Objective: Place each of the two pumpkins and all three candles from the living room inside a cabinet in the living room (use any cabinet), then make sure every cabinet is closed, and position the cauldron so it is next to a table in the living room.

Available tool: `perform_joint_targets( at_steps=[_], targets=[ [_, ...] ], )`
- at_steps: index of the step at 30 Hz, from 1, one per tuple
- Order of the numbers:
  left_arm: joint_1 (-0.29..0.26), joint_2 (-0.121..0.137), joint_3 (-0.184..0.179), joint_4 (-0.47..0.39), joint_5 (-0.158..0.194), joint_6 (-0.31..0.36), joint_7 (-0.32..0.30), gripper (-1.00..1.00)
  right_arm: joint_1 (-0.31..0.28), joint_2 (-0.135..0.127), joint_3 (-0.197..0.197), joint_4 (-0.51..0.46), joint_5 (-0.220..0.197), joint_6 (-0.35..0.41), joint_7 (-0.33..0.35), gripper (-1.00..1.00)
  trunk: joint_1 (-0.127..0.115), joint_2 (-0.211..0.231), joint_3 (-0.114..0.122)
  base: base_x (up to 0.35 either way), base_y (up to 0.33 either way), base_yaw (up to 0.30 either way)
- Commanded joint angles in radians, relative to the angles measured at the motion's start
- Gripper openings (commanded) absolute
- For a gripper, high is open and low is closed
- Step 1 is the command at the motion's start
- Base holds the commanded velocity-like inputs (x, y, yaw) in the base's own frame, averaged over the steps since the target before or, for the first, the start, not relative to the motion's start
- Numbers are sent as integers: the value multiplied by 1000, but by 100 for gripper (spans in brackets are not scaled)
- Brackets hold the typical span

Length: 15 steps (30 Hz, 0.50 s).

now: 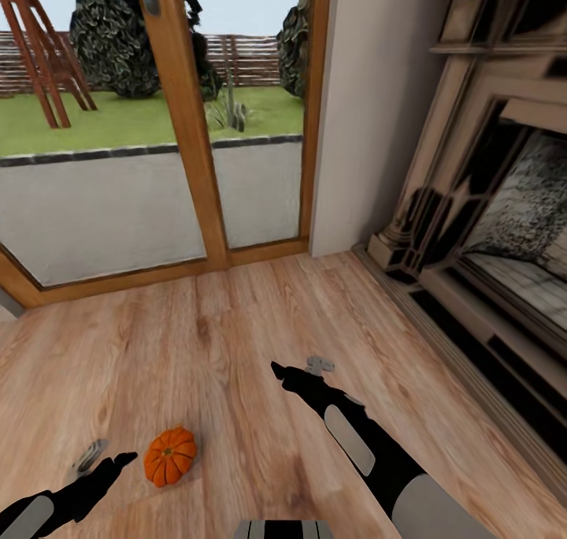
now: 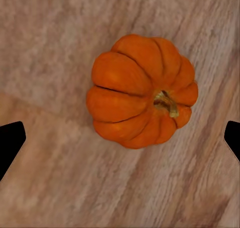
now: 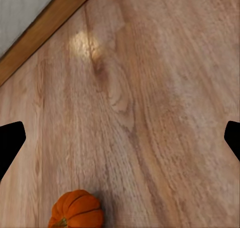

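**A:** What sits at the left of the room?

**B:** A wooden-framed glass door (image 1: 181,121) fills the far left, with a lawn and a fence beyond it. Near the viewer, low on the left, the left gripper (image 1: 101,459) hangs over the plank floor (image 1: 236,326). Its fingers are spread wide with nothing between them. In the left wrist view only the two dark fingertips (image 2: 11,143) show at the edges of the picture, far apart.

**A:** And the pumpkin?

**B:** The pumpkin (image 1: 170,455) rests on the floor just right of the left gripper, not touching it. Seen from the left wrist, the pumpkin (image 2: 142,90) lies between the spread fingers (its short brown stem points off to one side). It is orange and ribbed.

**A:** Further right?

**B:** The right gripper (image 1: 303,368) reaches out over bare floor, near the middle, well apart from the pumpkin. It too is wide open and holds nothing. Its wrist camera catches the pumpkin (image 3: 76,208) at the picture's edge.

**A:** And the far right?

**B:** A pale wall (image 1: 370,105), then a stone-coloured fireplace surround (image 1: 472,208) with a dark opening.
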Motion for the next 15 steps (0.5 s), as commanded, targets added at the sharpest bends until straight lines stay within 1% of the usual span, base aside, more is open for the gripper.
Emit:
perform_joint_targets(
  at_steps=[1,6,10,15],
  targets=[
    [-1,1,-6,1,8,1,-1,100,0,0,0,-1,-6,3,-1,100,0,0,-1,145,127,0],
    [-1,1,-6,1,8,1,-1,100,0,0,0,-1,-6,3,-1,100,0,0,-1,41,37,0],
    [-1,1,-6,1,8,0,-2,100,0,0,0,0,-7,3,-1,100,0,0,-1,107,95,0],
    [-1,1,-6,1,8,-2,-3,100,0,0,-1,-1,-8,3,-1,100,0,0,-1,24,21,0]
  ],
)
